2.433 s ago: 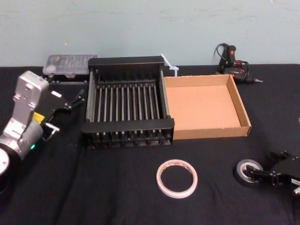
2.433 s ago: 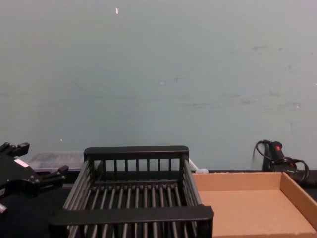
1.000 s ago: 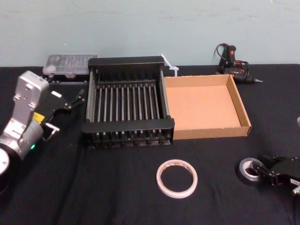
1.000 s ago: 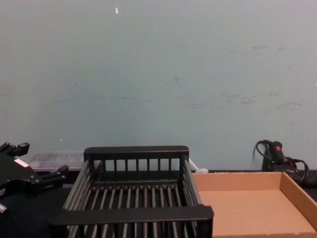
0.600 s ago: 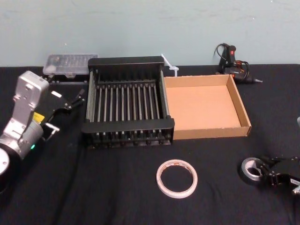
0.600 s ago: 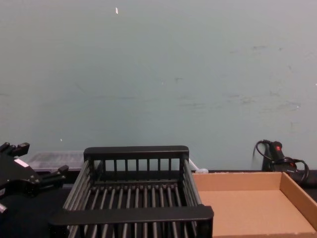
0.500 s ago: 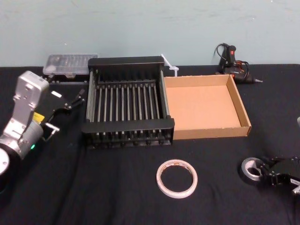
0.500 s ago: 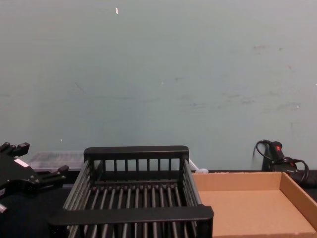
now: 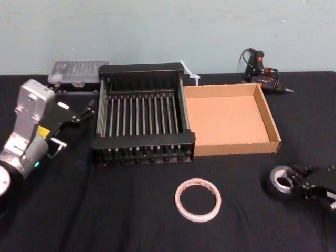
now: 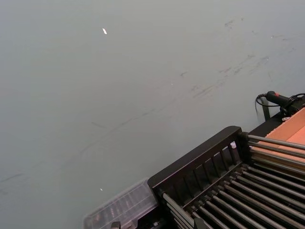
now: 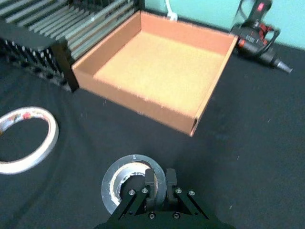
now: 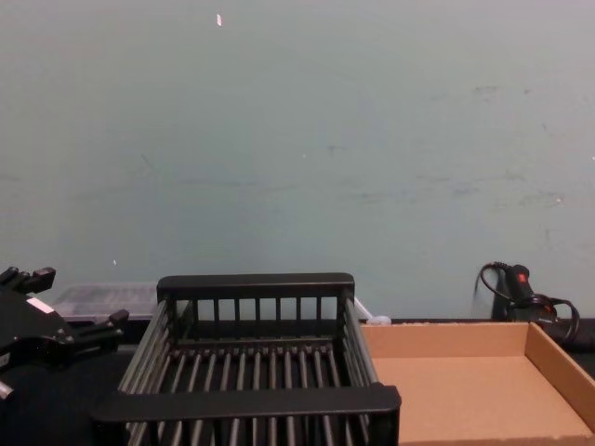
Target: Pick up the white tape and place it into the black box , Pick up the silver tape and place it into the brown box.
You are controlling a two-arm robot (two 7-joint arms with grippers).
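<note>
right gripper [image 11: 156, 182] pinches narrow on the wall of the silver tape [image 11: 133, 160], a thick glossy grey ring with a pale core, just in front of the matte cardboard brown box [image 11: 133, 102]. left gripper [image 9: 81, 112] sits parked beside the slatted black box [image 9: 142, 140].

Tape rolls, two: one white tape [image 9: 198, 199], one silver tape [image 9: 282, 182]. Containers, two: one black box [image 9: 143, 140] with slatted sides, one brown box [image 9: 236, 148] of cardboard. Clear plastic case [image 9: 77, 71], one. Glue gun [image 9: 261, 73], one. Grippers, two: left gripper [image 9: 84, 111], right gripper [image 11: 156, 179]. Black-covered table [image 9: 105, 210], one.
</note>
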